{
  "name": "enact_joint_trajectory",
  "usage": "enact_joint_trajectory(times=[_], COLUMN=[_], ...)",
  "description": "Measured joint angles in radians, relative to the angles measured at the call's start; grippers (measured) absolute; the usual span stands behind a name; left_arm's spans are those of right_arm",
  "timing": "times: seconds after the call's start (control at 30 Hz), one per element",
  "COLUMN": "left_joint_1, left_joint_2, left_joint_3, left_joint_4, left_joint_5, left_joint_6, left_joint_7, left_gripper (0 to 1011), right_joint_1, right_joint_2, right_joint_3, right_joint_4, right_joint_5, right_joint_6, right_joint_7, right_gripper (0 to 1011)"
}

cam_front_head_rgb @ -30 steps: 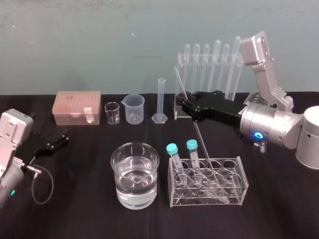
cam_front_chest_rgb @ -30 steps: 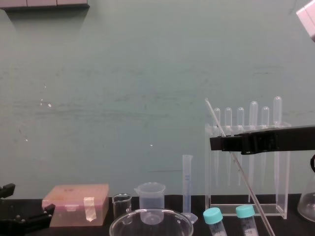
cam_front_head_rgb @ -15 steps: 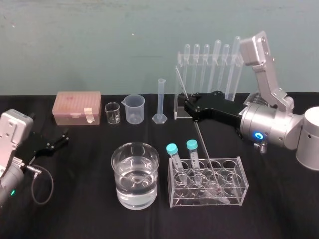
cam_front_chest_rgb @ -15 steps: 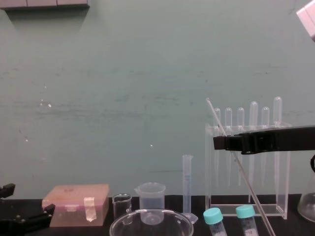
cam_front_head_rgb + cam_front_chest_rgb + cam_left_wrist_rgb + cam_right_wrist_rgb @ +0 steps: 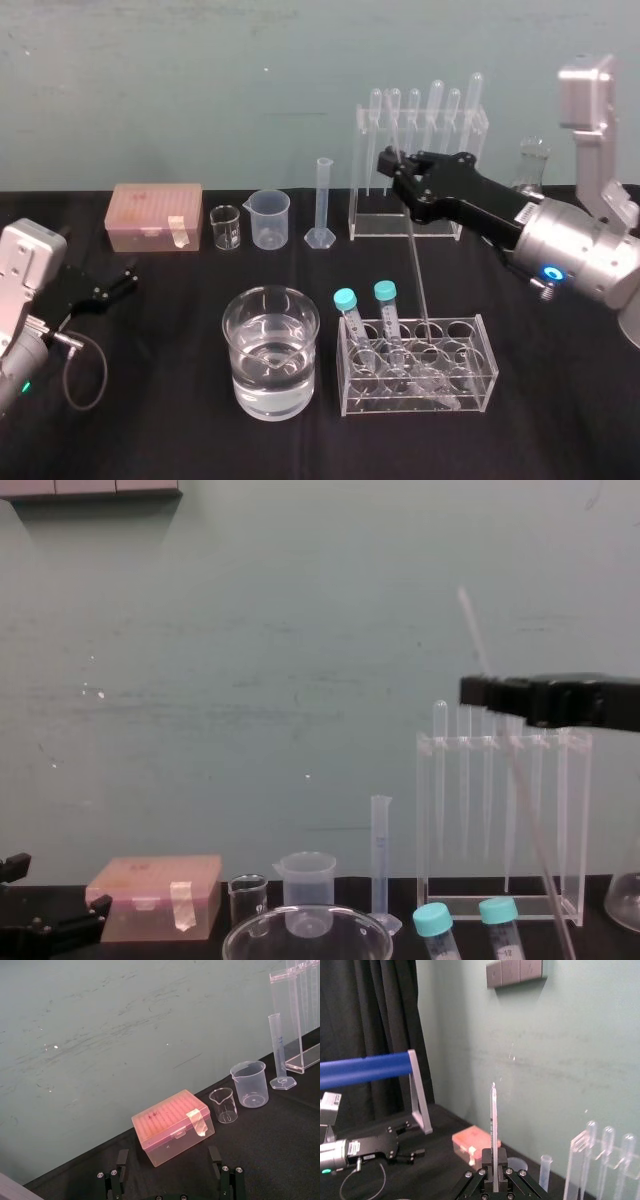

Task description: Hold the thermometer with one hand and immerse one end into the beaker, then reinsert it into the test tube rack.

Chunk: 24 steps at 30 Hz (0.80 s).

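Head view: I've got the right gripper clamped on the thermometer, steeply tilted, lower end at the low tube holder before the test tube rack; right wrist: fingers pinch its shaft; left wrist: left gripper parked, fingers apart.

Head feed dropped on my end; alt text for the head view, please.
The right claw grips the thermometer near its upper end, its lower end down at the low tube rack beside the beaker. The left claw rests open, far left.
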Motion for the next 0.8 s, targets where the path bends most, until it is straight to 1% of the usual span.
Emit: enact_joint_trajectory(times=[0.07,0.17,0.23,0.27,0.37,0.5,0.6,0.67,0.8], left_joint_1=[0.0,0.0,0.0,0.0,0.0,0.0,0.0,0.0,0.0], left_joint_2=[0.0,0.0,0.0,0.0,0.0,0.0,0.0,0.0,0.0], left_joint_3=[0.0,0.0,0.0,0.0,0.0,0.0,0.0,0.0,0.0], left_joint_4=[0.0,0.0,0.0,0.0,0.0,0.0,0.0,0.0,0.0], left_joint_5=[0.0,0.0,0.0,0.0,0.0,0.0,0.0,0.0,0.0], left_joint_6=[0.0,0.0,0.0,0.0,0.0,0.0,0.0,0.0,0.0], left_joint_7=[0.0,0.0,0.0,0.0,0.0,0.0,0.0,0.0,0.0], left_gripper=[1008,1008,1008,1008,1008,1008,1008,1008,1008], right_joint_1=[-0.016,-0.056,-0.077,-0.077,-0.096,-0.099,-0.086,-0.074,-0.024], right_joint_2=[0.003,-0.002,-0.008,-0.008,-0.012,-0.012,-0.012,-0.012,-0.011], right_joint_3=[0.014,0.049,0.068,0.068,0.085,0.095,0.102,0.107,0.122], right_joint_4=[-0.002,-0.005,-0.006,-0.006,-0.01,-0.014,-0.02,-0.025,-0.041], right_joint_5=[0.002,0.026,0.043,0.043,0.055,0.06,0.071,0.084,0.135], right_joint_6=[-0.027,-0.084,-0.111,-0.111,-0.132,-0.142,-0.143,-0.137,-0.102], right_joint_7=[0.007,0.022,0.032,0.032,0.043,0.054,0.069,0.078,0.098], right_gripper=[56,56,56,56,56,56,56,56,56])
